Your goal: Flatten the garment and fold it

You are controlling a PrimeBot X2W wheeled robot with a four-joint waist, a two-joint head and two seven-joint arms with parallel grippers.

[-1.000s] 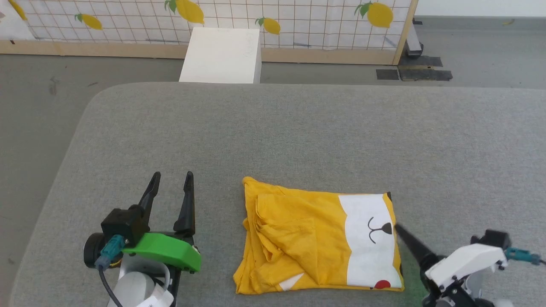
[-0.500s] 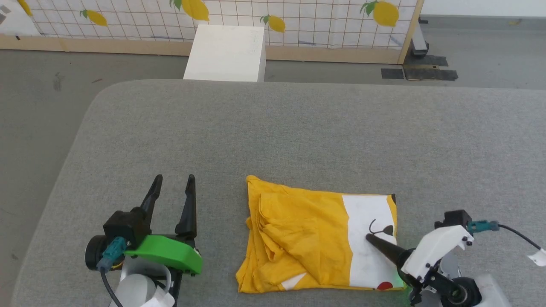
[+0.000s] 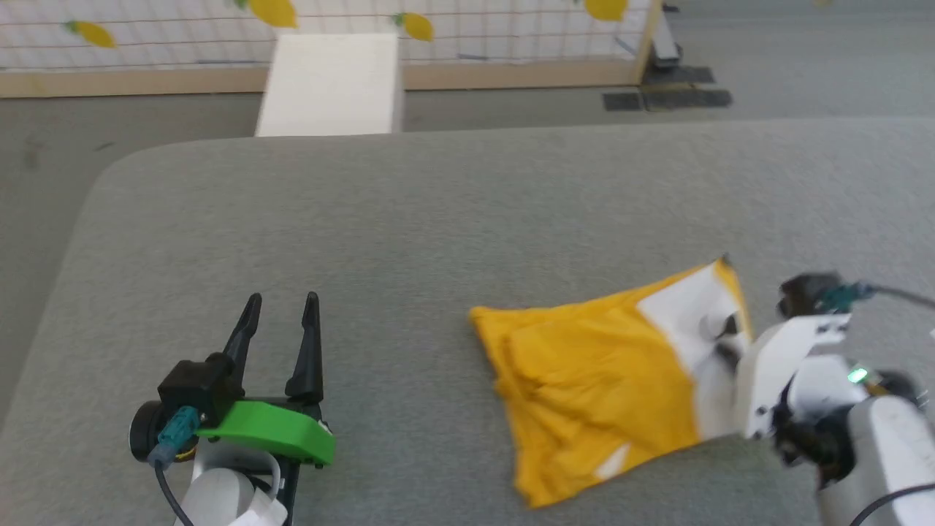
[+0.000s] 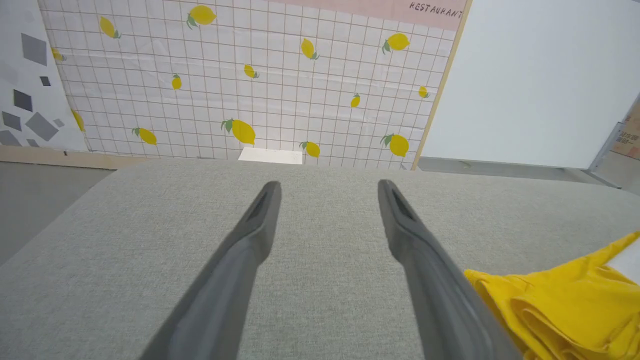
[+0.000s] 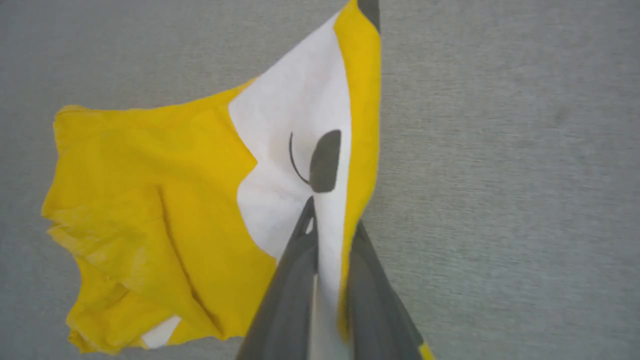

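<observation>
We see the shirt [image 3: 599, 372] folded into a rumpled packet on the grey table [image 3: 365, 219], lying toward the table's near right part and turned at a slant. Its white face patch with the black nose mark is at the right end.

In the right wrist view, the right gripper [image 5: 332, 220] has its two fingers pressed close together with the shirt's [image 5: 150, 200] white-and-yellow edge caught between them, just below the black mark. In the head view that gripper [image 3: 723, 343] is blurred at the same edge.

The left gripper [image 3: 283, 299] sits at the near left, well apart from the shirt, touching nothing. Its fingers are spread and nothing is between them. The left wrist view shows the same gap [image 4: 328, 185], with the shirt's yellow folds [image 4: 565, 310] just beside the right-hand finger.

Beyond the table stands a white box [image 3: 329, 80]. We cannot tell whether anything is in it.
</observation>
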